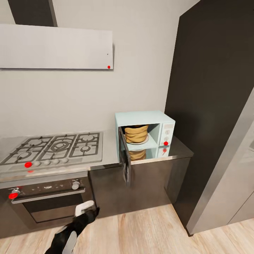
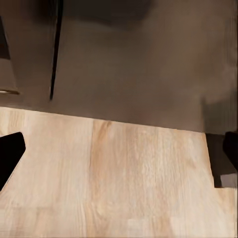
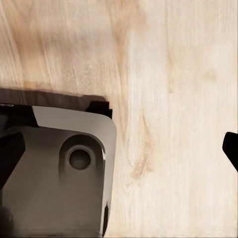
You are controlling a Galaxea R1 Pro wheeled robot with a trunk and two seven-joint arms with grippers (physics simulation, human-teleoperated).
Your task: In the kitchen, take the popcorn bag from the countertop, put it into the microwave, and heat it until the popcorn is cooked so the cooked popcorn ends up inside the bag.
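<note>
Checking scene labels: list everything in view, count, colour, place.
microwave: 1, pale mint-blue, right end of countertop, door open
popcorn bag: 1, tan-brown, inside microwave
countertop: 1, glossy grey, over dark cabinets
gas hob: 1, grey, inset in countertop, left
oven: 1, dark, under hob
hood panel: 1, pale grey, on wall
tall cabinet: 1, dark, right
floor: light wood
left gripper: black fingers, open, over floor
right gripper: open, over floor
</note>
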